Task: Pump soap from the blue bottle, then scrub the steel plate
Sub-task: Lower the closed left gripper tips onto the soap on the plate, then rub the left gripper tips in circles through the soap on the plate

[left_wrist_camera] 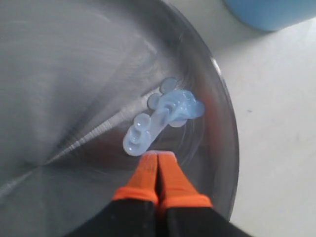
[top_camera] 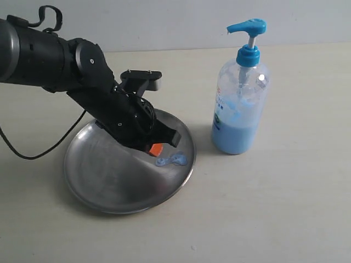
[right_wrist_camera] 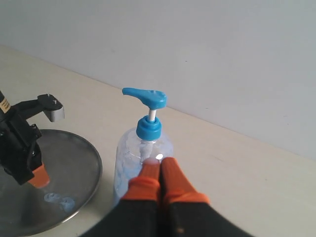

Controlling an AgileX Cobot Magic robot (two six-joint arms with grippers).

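Plate [top_camera: 104,175]: round, steel, lies flat on the pale surface [top_camera: 274,213], left of centre in the exterior view. Brushed inside, shiny rim.

Soap [top_camera: 171,160]: a small light blue blob of several joined beads, on the plate's inner slope near the rim, on the side facing the bottle. Not spread; the steel around it looks dry.

Bottle [top_camera: 239,104]: upright on the surface to the right of the plate, near its rim but not touching. Clear wall, light blue liquid in the lower part, streaks and drops higher up inside. Blue pump head [top_camera: 247,26] stands raised on its stem, nozzle pointing to the plate's side.

Left claw [left_wrist_camera: 158,158]: orange fingertips pressed together, no gap, nothing between them. The arm slants down over the plate, tips low over the steel and just beside the blob. Whether they touch the steel or the edge of the soap, cannot tell.

Right claw [right_wrist_camera: 159,165]: out of the exterior view. In its own wrist view the orange tips are pressed flat together, gripping nothing. They line up with the bottle's shoulder below the collar; in the exterior view nothing touches the bottle.

A black cable [top_camera: 33,153] loops from the left arm across the surface beside the plate.
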